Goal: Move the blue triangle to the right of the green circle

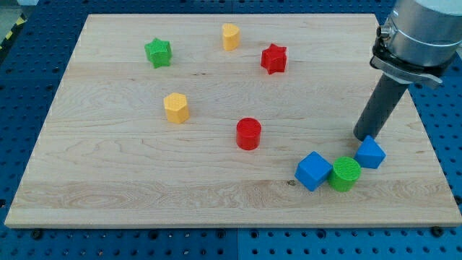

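The blue triangle (pixel 370 152) lies near the view's lower right, just up and right of the green circle (pixel 345 173), touching or nearly touching it. A blue cube (pixel 313 171) sits against the green circle's left side. My tip (pixel 363 136) rests on the board just up and left of the blue triangle, close to its top edge. The dark rod rises from there to the arm's grey housing (pixel 419 32) at the view's top right.
A red cylinder (pixel 248 133) stands mid-board. A yellow hexagon block (pixel 176 107) lies left of it. A green star (pixel 158 52), a yellow block (pixel 230 36) and a red star (pixel 273 58) lie along the top. The wooden board's right edge (pixel 426 144) is near the blue triangle.
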